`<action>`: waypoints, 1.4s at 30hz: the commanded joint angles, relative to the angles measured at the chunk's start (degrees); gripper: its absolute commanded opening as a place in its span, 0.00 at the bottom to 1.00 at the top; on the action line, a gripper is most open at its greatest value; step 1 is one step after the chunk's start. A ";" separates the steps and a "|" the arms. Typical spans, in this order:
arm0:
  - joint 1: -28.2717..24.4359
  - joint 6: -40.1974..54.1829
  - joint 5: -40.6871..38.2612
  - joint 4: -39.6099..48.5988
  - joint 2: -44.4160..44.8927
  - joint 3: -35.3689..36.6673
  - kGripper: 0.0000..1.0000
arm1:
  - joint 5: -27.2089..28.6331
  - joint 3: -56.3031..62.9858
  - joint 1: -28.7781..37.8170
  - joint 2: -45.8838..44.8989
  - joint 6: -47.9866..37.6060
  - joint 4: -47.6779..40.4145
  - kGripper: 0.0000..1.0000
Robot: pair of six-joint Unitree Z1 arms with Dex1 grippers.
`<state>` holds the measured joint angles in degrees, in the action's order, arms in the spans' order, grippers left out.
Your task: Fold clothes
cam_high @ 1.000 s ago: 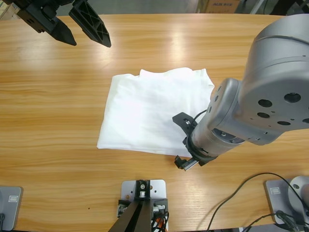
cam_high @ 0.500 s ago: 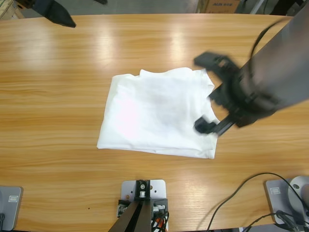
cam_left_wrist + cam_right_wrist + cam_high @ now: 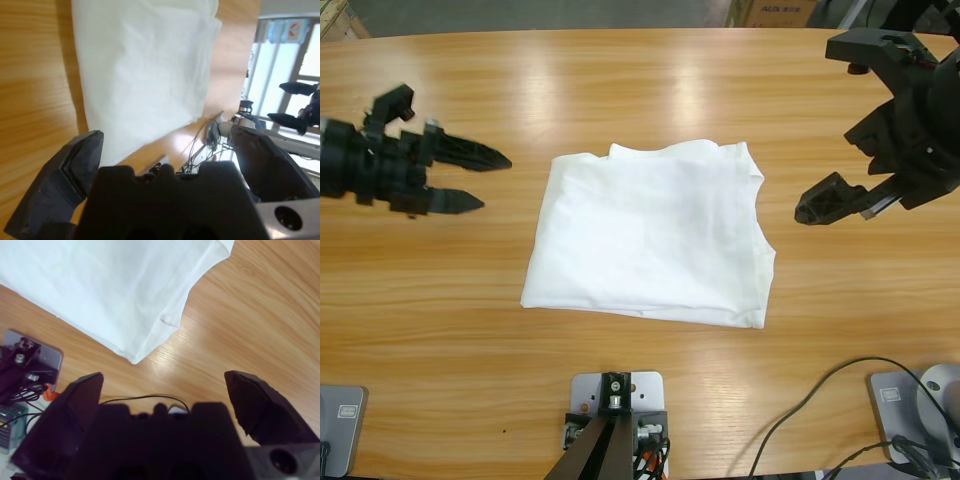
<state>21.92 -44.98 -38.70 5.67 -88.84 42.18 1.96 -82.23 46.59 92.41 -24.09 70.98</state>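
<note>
— Where do we find the T-shirt [image 3: 650, 235]?

— We see it lying folded into a rough rectangle in the middle of the wooden table [image 3: 620, 90], flat on the boards, with nothing touching it. Its upper edge shows a small step where one layer sits a little past the other, and its lower right corner comes to a point toward the table's near edge.

— And the left gripper [image 3: 475, 180]?

— It comes in from the left edge of the high view, pointing toward the shirt's left side but well apart from it. We see its two black jaws spread wide, with only bare wood between them. In the left wrist view [image 3: 165, 150] the white fabric fills the upper part of the frame beyond the jaws, which grip nothing.

— The right gripper [image 3: 835, 120]?

— It sits at the right side of the high view, clear of the shirt's right edge. We see one jaw just above and to the right of the other, beside the shirt's right side, so the claw is wide apart and empty. In the right wrist view [image 3: 162, 385] we look past the parted jaws at a corner of the shirt on the wood, with a black cable [image 3: 145, 398] running just above the gripper's body.
</note>
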 commanded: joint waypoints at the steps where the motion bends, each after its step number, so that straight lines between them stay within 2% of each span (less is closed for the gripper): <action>1: 3.83 -3.89 -0.49 -17.70 -12.02 -8.67 0.99 | -0.73 -1.92 -0.86 -2.78 0.80 3.95 0.99; 8: 3.83 -3.80 0.05 -25.40 -20.81 -11.68 0.99 | -0.37 -3.55 -2.06 -4.75 1.24 7.36 0.99; 18: 4.04 -4.03 -1.67 -35.61 -27.68 -13.93 0.99 | -0.20 -3.46 -2.11 -5.43 1.33 8.23 0.99; 27: 7.94 -10.88 -5.29 -53.56 -36.44 -14.51 0.98 | -0.11 -3.46 -2.13 -5.56 1.41 8.47 0.99; 28: 8.05 -11.57 -5.45 -55.59 -36.84 -15.25 0.96 | -0.11 -3.46 -2.24 -5.49 1.48 8.45 0.99; 29: 8.05 -12.05 -5.50 -57.70 -37.09 -16.32 0.86 | -0.11 -3.50 -2.32 -5.38 1.50 8.38 0.99; 31: 7.96 -12.73 -5.45 -61.85 -37.63 -18.81 0.58 | -0.08 -3.57 -2.43 -5.01 1.50 8.38 0.99; 33: 7.71 -12.98 -5.42 -65.03 -38.35 -21.05 0.34 | -0.02 -3.82 -2.48 -4.68 1.50 8.30 0.99; 35: 7.19 -13.03 -5.42 -67.34 -38.76 -22.77 0.05 | -0.02 -4.32 -2.55 -4.33 1.50 8.30 0.98; 36: 6.90 -13.03 -5.42 -68.18 -38.77 -23.45 0.00 | -0.02 -4.52 -2.55 -4.20 1.50 8.30 0.95; 41: 4.21 -14.26 -5.47 -72.22 -37.58 -27.01 0.00 | -0.02 -5.08 -2.64 -3.85 1.50 8.30 0.80; 42: 2.91 -14.21 -5.70 -72.28 -36.93 -27.48 0.00 | -0.04 -5.40 -2.64 -3.76 1.50 8.33 0.74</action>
<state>28.42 -57.42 -43.78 -63.63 -123.46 19.49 1.96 -86.87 44.66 87.88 -23.20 78.79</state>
